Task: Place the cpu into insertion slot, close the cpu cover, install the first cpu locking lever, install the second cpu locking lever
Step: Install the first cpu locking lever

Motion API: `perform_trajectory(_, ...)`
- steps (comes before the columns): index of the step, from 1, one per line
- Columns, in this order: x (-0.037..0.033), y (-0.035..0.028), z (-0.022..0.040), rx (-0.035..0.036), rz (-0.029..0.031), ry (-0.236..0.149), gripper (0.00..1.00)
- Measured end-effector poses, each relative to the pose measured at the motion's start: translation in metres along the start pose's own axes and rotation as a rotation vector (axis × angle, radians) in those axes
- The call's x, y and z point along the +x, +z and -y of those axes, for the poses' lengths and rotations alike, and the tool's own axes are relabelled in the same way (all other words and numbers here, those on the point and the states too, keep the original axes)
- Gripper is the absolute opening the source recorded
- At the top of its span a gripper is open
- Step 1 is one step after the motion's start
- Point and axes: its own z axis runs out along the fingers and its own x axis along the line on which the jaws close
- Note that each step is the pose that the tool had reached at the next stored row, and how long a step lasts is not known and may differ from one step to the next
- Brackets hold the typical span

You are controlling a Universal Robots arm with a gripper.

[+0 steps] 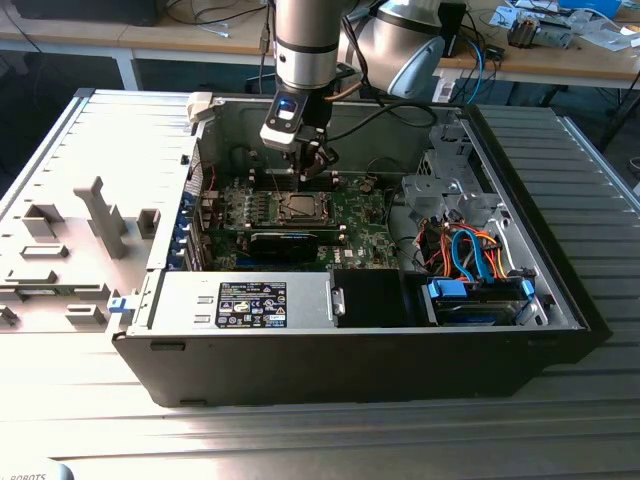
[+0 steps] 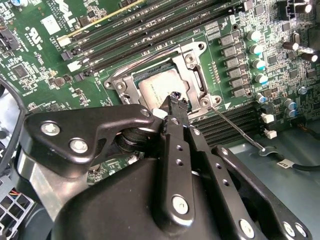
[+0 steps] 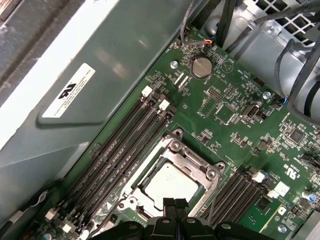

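The cpu point(image 2: 159, 84) point(image 3: 170, 182), a dull silver square chip, lies flat in the insertion slot on the green motherboard; it covers the slot's contact field. The cpu cover point(image 2: 194, 64) point(image 3: 189, 156), a silver frame, lies down around the chip. From one corner of the socket a thin metal locking lever point(image 2: 239, 131) sticks out sideways, unlatched. My gripper point(image 2: 173, 99) point(image 3: 175, 204) hangs just above the chip's edge, its black fingers pressed together with nothing between them. In the exterior view my gripper point(image 1: 316, 166) hovers over the socket point(image 1: 300, 207) inside the open computer case.
Long black memory slots point(image 3: 125, 145) flank the socket on both sides. A row of capacitors point(image 2: 257, 62) stands close by. Cable bundles and a drive cage point(image 1: 470, 250) fill the case at the exterior view's right. The case's metal wall point(image 3: 85, 85) rises behind the board.
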Motion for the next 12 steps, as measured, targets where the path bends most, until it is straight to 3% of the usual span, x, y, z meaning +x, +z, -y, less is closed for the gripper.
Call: perform_trajectory(12, 0.0, 0.0, 0.0, -0.0015, 0.0012, -0.034, 0.11)
